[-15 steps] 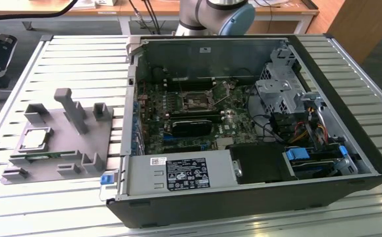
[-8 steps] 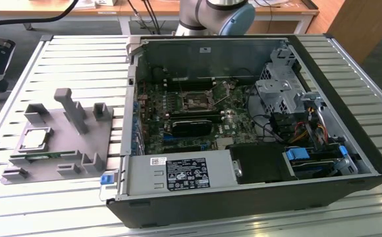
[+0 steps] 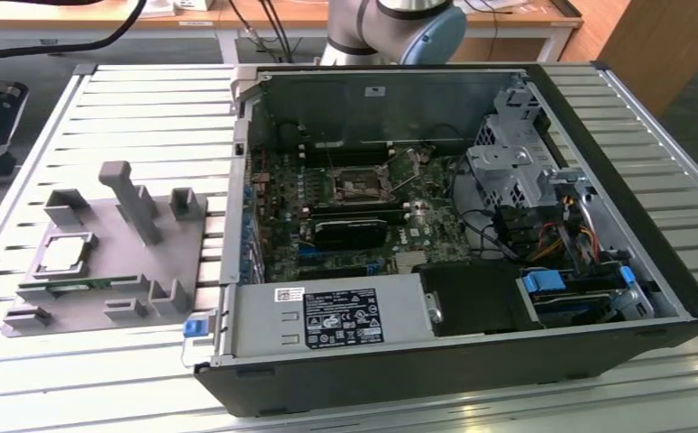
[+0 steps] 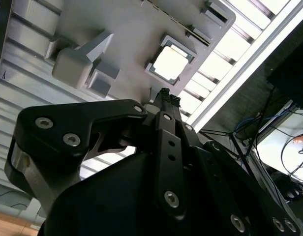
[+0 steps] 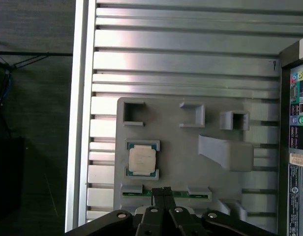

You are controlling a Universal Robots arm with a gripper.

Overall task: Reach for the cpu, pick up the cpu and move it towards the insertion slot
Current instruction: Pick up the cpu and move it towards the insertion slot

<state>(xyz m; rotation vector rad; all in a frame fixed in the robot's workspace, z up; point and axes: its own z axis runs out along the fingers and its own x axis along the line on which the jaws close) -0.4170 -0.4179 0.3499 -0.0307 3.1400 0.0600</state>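
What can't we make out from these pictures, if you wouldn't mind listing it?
The socket: exterior view, too small to tell whether its frame is open.
The memory stick: first wrist view, middle hidden behind the gripper.
The arm: exterior view, cut off by the top edge.
The chip: second wrist view, glare washes out its top.

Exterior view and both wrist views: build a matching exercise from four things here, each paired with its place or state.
1. cpu
2. insertion slot
3. memory stick
4. gripper

A. on the motherboard inside the open computer case
B. in a square recess of the grey fixture
C. shut, empty, above the fixture
D. green, standing on edge beside that recess

Pairs: 1-B, 2-A, 3-D, 4-C.
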